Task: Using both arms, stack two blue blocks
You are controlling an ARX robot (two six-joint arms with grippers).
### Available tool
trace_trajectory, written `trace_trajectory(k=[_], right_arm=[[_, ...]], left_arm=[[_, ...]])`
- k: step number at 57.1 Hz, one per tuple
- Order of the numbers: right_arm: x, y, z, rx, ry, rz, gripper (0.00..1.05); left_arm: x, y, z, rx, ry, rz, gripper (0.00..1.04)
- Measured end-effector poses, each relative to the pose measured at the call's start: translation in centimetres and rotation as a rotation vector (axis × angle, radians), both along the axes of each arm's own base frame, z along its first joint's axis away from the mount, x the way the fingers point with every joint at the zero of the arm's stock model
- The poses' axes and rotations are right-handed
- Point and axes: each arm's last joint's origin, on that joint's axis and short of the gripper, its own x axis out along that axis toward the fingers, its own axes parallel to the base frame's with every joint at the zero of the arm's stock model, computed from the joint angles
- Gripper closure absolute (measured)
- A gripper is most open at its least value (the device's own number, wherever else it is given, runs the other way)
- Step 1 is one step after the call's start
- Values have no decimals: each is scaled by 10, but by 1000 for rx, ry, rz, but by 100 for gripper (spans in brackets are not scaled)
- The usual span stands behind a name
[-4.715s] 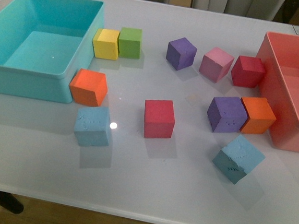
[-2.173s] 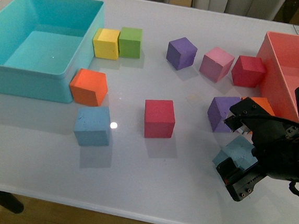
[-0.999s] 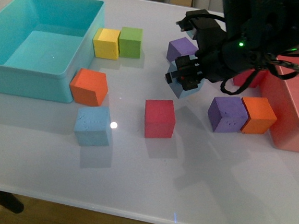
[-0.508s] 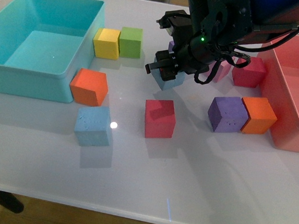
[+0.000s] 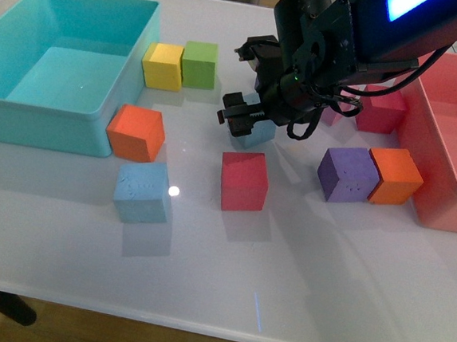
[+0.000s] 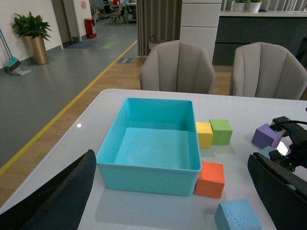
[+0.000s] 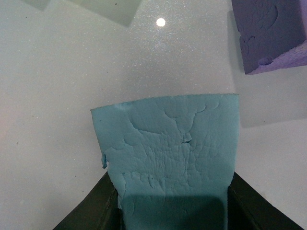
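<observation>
Blue block (image 5: 256, 133) in right pincer (image 5: 250, 89) over table (image 5: 204, 265)

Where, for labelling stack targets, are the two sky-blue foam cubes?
Loose sky-blue foam cube (image 5: 142, 191): front view, on its top face.
Gripped sky-blue foam cube (image 7: 168, 153): right wrist view, middle of its facing side.

The right arm (image 5: 336, 44) is seen as a bulky black body of rounded housings. Loose black cables (image 5: 339, 91) are looped just behind the right gripper (image 5: 252, 101), a bright blue-lit panel (image 5: 403, 4) is set further back from the tool, and what may be a small green indicator light (image 5: 298, 76) sits close to the wrist. Small pale marks are carried on its angular black fingers (image 5: 235, 117), while the left gripper (image 6: 171, 189) is shown only as two broad, matte black fingers (image 6: 53, 201) with smooth, rounded edges.
</observation>
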Motion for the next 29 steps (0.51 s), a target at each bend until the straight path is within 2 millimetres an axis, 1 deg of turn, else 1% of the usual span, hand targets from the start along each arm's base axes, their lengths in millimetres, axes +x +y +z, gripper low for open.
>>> trace_trajectory(k=[6, 13, 19, 25, 27, 29], right_arm=[[0, -1, -1, 10, -9, -3, 8], [-5, -3, -1, 18, -15, -2, 9], [-12, -8, 8, 26, -39, 0, 9], [-21, -16, 33, 51, -116, 2, 9], [-25, -20, 46, 65, -153, -1, 9], [-33, -27, 64, 84, -202, -7, 9]], left_arm=[[0, 0, 0, 0, 0, 0, 9], [0, 0, 0, 0, 0, 0, 9], [0, 0, 0, 0, 0, 0, 9], [0, 0, 0, 0, 0, 0, 9], [0, 0, 0, 0, 0, 0, 9], [0, 0, 0, 0, 0, 0, 9]])
